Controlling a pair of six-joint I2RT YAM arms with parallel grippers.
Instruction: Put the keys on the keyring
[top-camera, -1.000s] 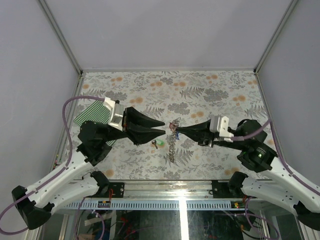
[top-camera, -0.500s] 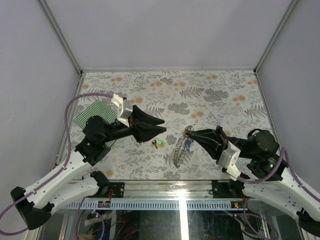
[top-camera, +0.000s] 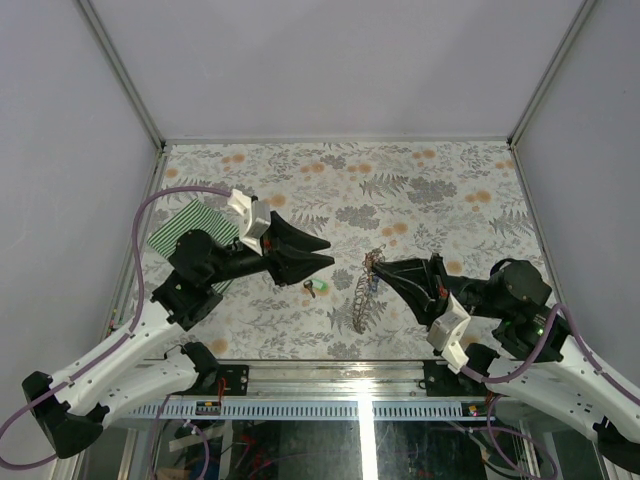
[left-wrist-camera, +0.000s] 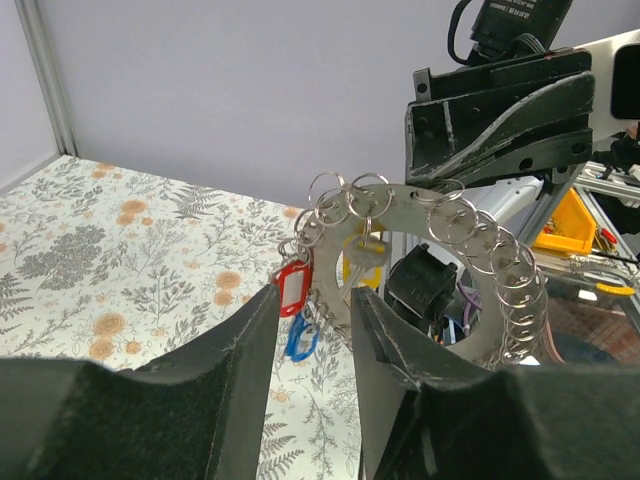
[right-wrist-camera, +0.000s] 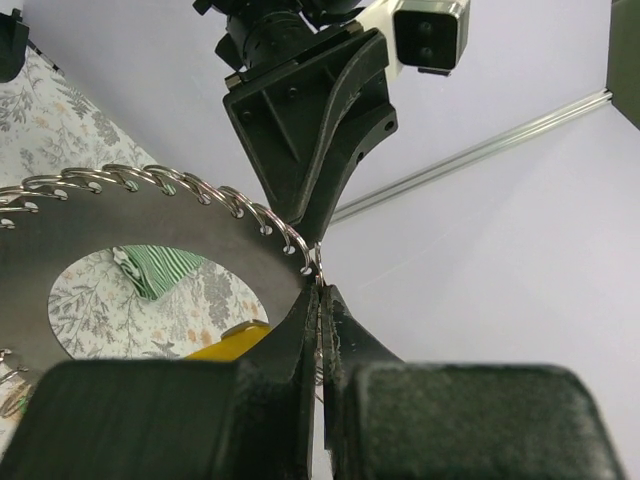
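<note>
- Two sets of jaws are facing each other over the table (top-camera: 450, 190).
- R jaws are pinching shut on the keyring (top-camera: 362, 295) at its rim, holding it up btwn the two arms, approx mid-table.
- L jaws are standing part open w/ nothing in them, tips pointing at the keyring but apart from it.
- Red key (left-wrist-camera: 291, 288) & blue key (left-wrist-camera: 300, 340) are hanging on the keyring.
- Green key (top-camera: 320, 290) is lying on the table near L jaws' tips.

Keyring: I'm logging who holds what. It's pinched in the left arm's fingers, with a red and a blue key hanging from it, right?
No: the right fingers pinch the keyring, as the right wrist view shows. The red key and blue key do hang from it.
</note>
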